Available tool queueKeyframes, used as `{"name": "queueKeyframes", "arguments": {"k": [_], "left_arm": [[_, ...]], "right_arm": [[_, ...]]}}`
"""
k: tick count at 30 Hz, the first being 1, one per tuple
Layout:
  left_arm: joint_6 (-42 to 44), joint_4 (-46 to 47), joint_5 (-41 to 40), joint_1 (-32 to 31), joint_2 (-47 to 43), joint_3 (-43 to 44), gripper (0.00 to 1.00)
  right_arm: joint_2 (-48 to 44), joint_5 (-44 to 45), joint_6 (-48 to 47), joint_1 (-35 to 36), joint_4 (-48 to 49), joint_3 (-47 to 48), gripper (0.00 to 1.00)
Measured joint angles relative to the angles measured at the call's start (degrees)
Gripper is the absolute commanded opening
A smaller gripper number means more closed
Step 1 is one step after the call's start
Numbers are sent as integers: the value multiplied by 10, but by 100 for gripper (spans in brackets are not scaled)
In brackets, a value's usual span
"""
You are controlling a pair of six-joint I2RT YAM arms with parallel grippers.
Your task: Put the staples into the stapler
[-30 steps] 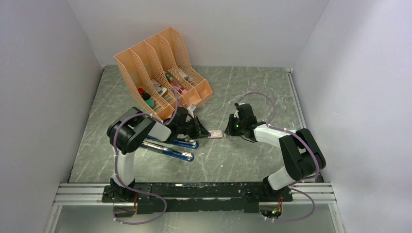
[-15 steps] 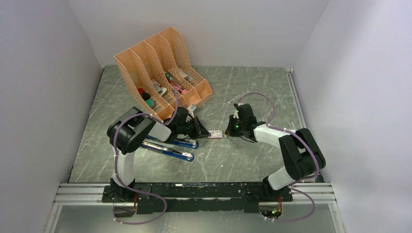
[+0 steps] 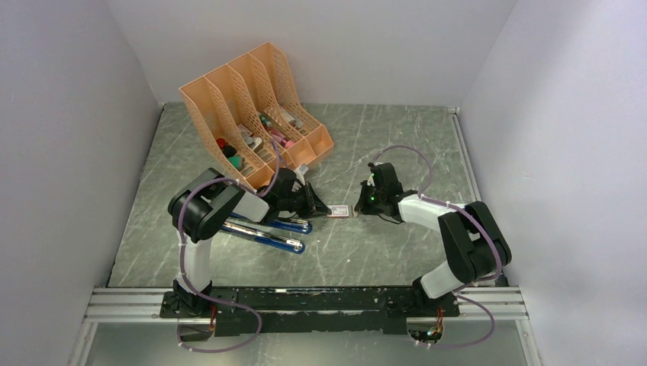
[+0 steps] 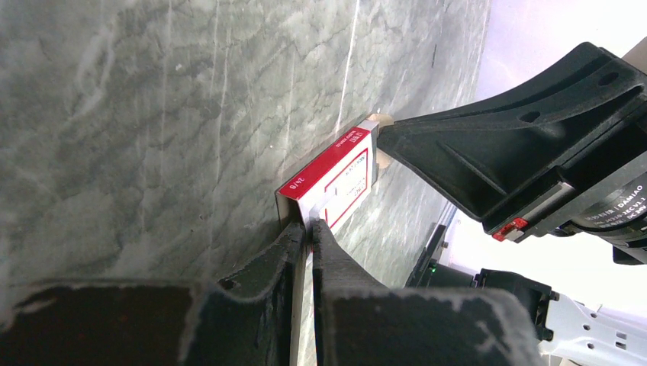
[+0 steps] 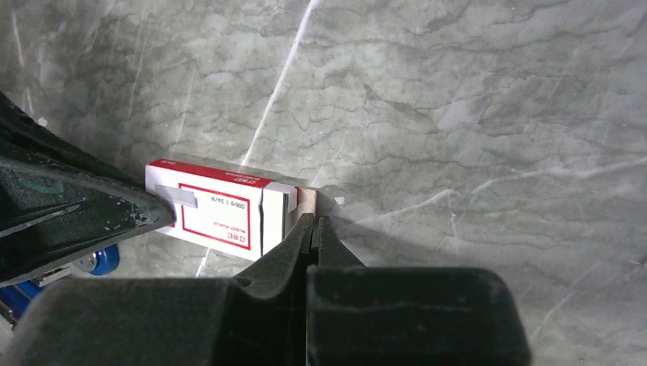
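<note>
My left gripper (image 4: 308, 238) pinches one end of the white-and-red box (image 5: 221, 211); my right gripper (image 5: 313, 226), now closed, nips the opposite flap.

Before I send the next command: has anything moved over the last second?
Only the right gripper moved: it closed on the flap and drew back slightly. The left gripper is still pinched shut and the right gripper is now shut too, at opposite ends of the white-and-red box, which lies flat in the same spot. The blue stapler and the orange file rack are also where they were.
</note>
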Motion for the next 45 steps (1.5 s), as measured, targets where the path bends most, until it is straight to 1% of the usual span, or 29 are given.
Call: {"name": "queueKeyframes", "arguments": {"k": [14,21,27,34,43,45], "left_arm": [[12,-10,7,10,-1,1,12],[25,-29,8,14,-6,7,12],[40,-47,9,19,-7,16,12],[56,-55,13,39,-9,17,12],[81,-73,16,60,-16,19,12],[84,-77,15,61,-16,23,14]], "right_arm": [[-14,87,-2,0,-59,13,0],[-16,108,-2,0,-69,15,0],[-21,133,10,0,-80,15,0],[-32,174,31,-1,-109,14,0],[-40,188,40,-4,-121,10,0],[-41,183,36,-4,-118,8,0]]}}
